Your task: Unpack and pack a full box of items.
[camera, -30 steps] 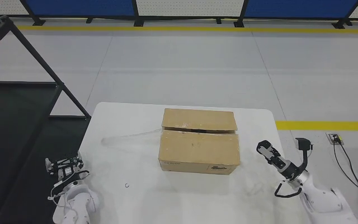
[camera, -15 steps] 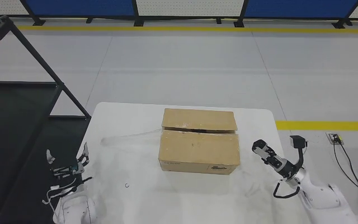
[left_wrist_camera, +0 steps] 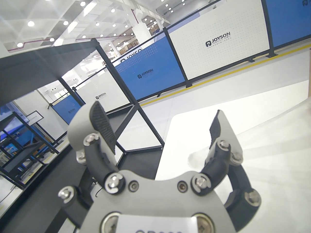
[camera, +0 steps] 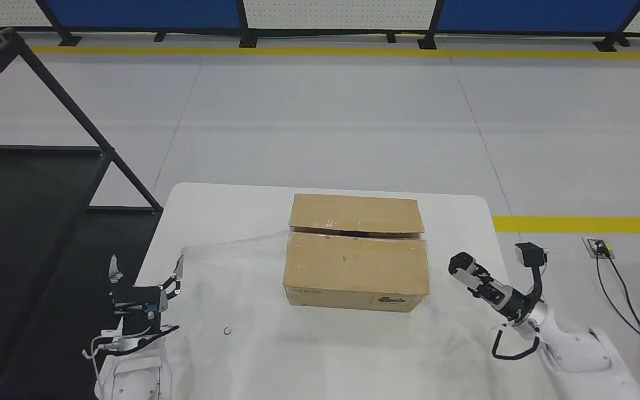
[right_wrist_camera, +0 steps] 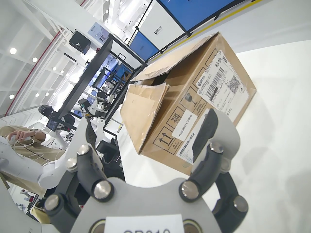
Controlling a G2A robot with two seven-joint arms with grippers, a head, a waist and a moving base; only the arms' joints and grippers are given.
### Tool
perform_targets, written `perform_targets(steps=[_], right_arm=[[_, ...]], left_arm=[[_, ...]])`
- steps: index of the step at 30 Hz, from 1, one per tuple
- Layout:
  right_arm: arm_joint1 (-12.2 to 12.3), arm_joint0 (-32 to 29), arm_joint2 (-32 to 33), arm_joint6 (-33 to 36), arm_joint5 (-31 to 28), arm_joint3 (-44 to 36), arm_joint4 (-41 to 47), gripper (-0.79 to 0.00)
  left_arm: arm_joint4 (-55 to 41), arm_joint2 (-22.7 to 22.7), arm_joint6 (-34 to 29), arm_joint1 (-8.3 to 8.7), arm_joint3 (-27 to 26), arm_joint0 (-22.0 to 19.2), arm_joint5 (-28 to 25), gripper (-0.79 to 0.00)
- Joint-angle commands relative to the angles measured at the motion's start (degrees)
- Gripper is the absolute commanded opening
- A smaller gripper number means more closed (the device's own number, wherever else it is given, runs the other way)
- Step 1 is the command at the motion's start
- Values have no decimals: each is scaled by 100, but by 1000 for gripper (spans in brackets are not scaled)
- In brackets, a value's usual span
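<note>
A brown cardboard box (camera: pixel 355 255) stands in the middle of the white table (camera: pixel 230 225). Its top flaps are folded down, with a dark slit between them. In the right wrist view the box (right_wrist_camera: pixel 194 78) shows labels on its side and flaps slightly ajar. My right gripper (camera: pixel 462 265) hovers just off the box's right side, open and holding nothing (right_wrist_camera: pixel 148 129). My left gripper (camera: pixel 145 272) is at the table's front left corner, open and holding nothing (left_wrist_camera: pixel 158 124), well away from the box.
A small ring (camera: pixel 228 331) lies on the table in front of the box, to its left. A black metal frame (camera: pixel 95 150) stands off the table's left side. Bare table (left_wrist_camera: pixel 255 134) stretches between my left gripper and the box.
My left gripper has risen and shifted right over the table's corner, its fingers still open. My right gripper has edged a little closer to the box's right side.
</note>
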Motion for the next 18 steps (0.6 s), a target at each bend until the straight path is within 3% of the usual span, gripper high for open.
perform_targets(steps=[1, 8, 18], right_arm=[[-17, 51, -151, 153, 231, -84, 332, 0], [23, 604, -310, 1298, 391, 148, 1386, 0], [-65, 1701, -944, 2125, 675, 992, 1523, 0]], left_arm=[[-172, 39, -244, -7, -116, -31, -204, 0], [-894, -13, -1249, 5, -635, -182, -1128, 0], [-1537, -77, -1454, 84, -1035, -79, -2769, 0]])
